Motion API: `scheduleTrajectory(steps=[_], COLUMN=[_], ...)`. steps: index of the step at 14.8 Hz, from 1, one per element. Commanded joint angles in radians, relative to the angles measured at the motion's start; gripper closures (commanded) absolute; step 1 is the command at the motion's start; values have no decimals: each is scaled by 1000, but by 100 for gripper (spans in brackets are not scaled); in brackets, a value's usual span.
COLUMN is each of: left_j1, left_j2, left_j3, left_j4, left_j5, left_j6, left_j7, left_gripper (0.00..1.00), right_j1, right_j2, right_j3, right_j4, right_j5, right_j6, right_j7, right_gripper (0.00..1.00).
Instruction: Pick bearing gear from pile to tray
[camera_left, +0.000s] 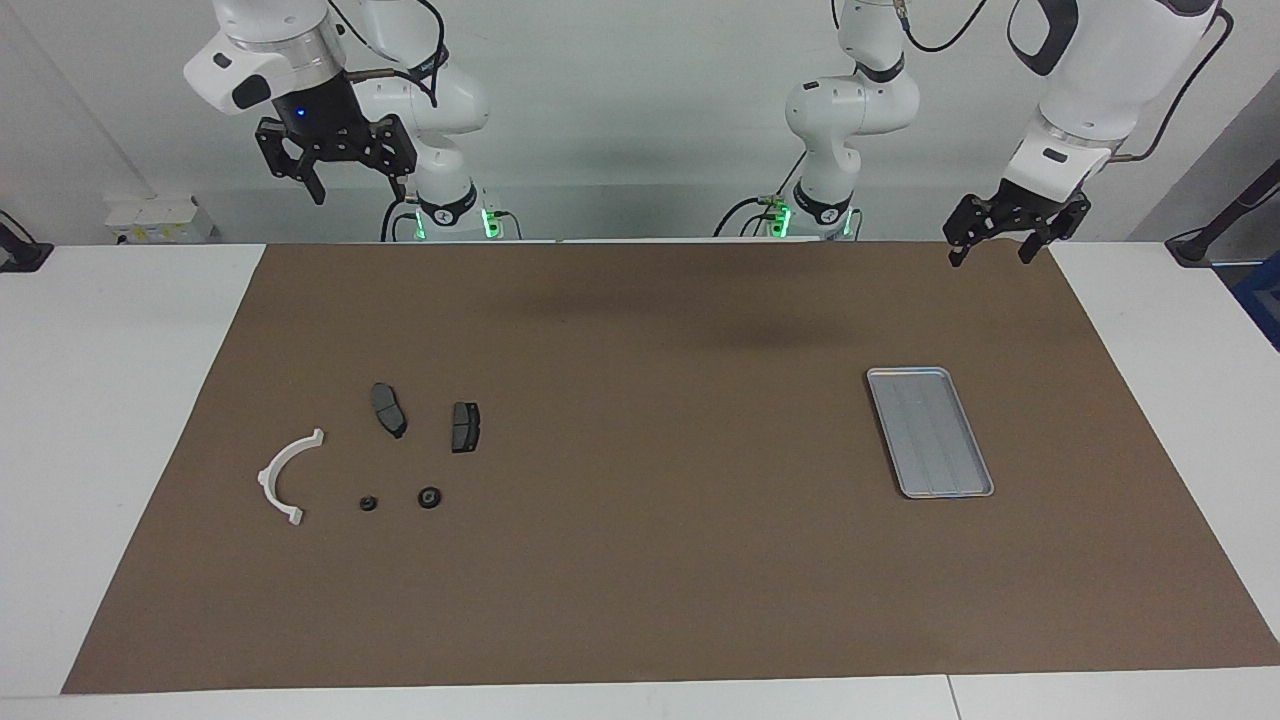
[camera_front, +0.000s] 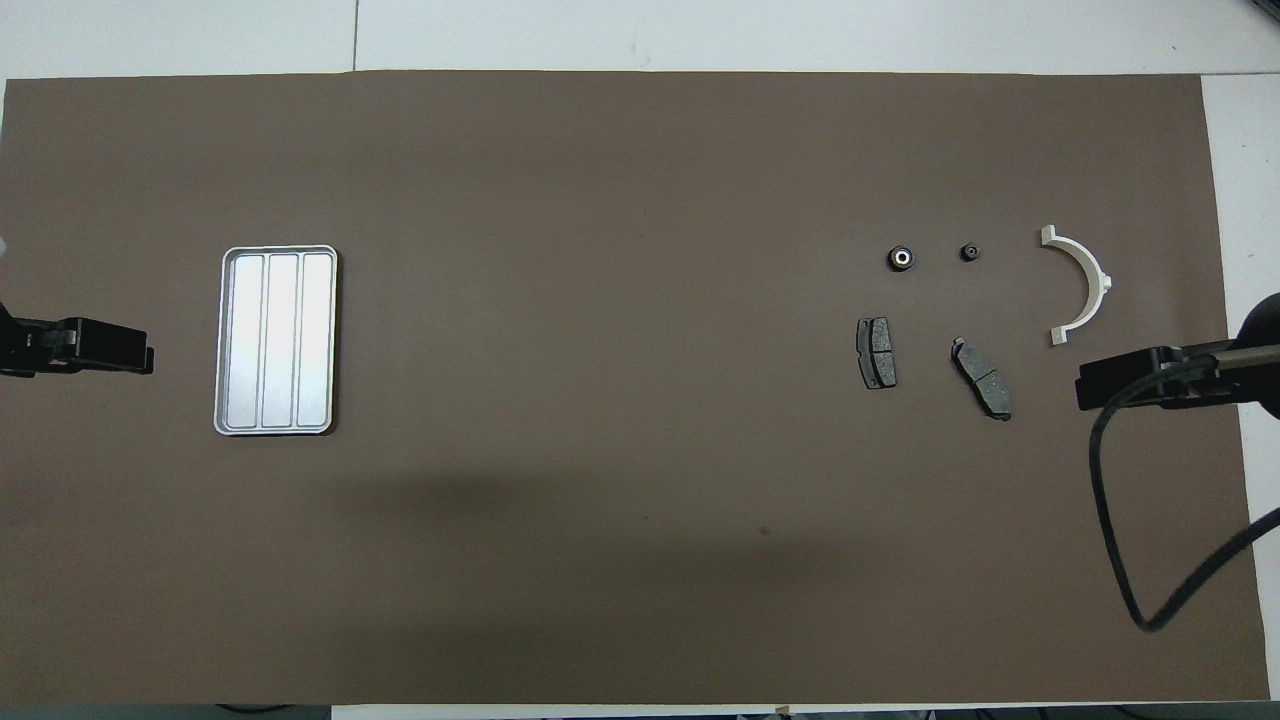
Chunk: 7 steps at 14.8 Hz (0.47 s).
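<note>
A shallow silver-grey rectangular metal tray (camera_left: 930, 432) with rounded corners and a ribbed floor lies on the brown mat (camera_left: 660, 560) toward the left arm's end of the table, with nothing in it. Toward the right arm's end lies the loose pile of small parts: a white curved plastic bracket (camera_left: 284, 477), two dark grey brake pads (camera_left: 389, 409) side by side, and two tiny black round gears. The larger bearing gear (camera_left: 430, 496) (in the overhead view it shows a pale centre (camera_front: 901, 258)) sits on the mat farther from the robots than the brake pads, with the smaller black gear (camera_left: 368, 503) just beside it, between it and the bracket; none of these parts touch one another. The right gripper (camera_left: 357, 190) hangs high in the air over the right arm's end of the mat, about midway front to back, well apart from the pile, its two fingers spread wide and holding nothing. The left gripper (camera_left: 991, 252) hangs in the air over the left arm's end of the mat, about midway front to back, well clear of the tray, its fingers likewise spread and empty. In the overhead view only the dark tips of each gripper show, at the edges of the mat.
</note>
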Motion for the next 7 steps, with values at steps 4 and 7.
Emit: scheduleTrajectory(steps=[4, 7], left_j1=[-5, 1], left_j2=[-50, -48], left_j3=[5, 5], left_j4=[-65, -65], left_j5=[-14, -14], left_j6=[32, 37], left_j7=[3, 1], left_gripper=[0, 0], right_j1=[-10, -10], right_j2=[-53, -47], right_j3=[1, 1], right_j4=[-105, -174], right_j5=[13, 12], right_j6=[66, 157], right_j7=[8, 7], right_gripper=[0, 0])
